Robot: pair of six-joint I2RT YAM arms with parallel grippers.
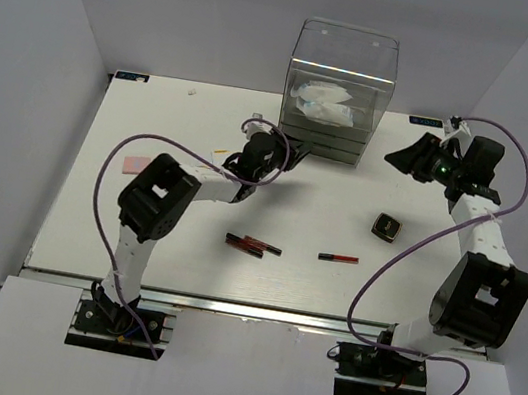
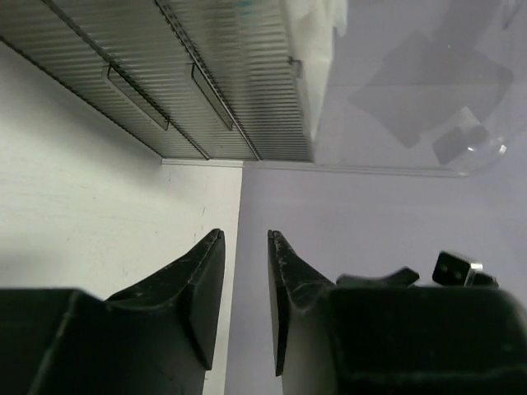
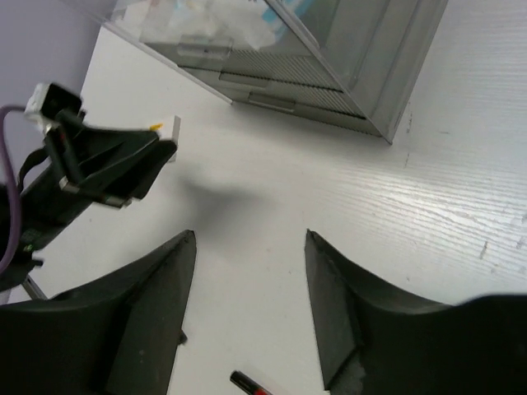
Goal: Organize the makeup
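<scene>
the left gripper [image 2: 245, 280] is hovering with its jaws only narrowly parted, gripping nothing, just in front of the acrylic drawer box [image 1: 340, 89]. the right gripper [image 3: 251, 288] is hanging half open and empty above the surface [image 1: 136, 237]. white-blue packets [image 1: 322, 103] are lying inside the box's upper part. red-and-black sticks [image 1: 251, 244], a lone stick [image 1: 338, 258], the black compact [image 1: 387, 226] and the pink square [image 1: 134, 166] are lying on the surface, apart from one another.

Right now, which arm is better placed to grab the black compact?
Right. The compact lies on the right side, near the open right gripper; the left gripper is by the drawer box, farther away.
</scene>
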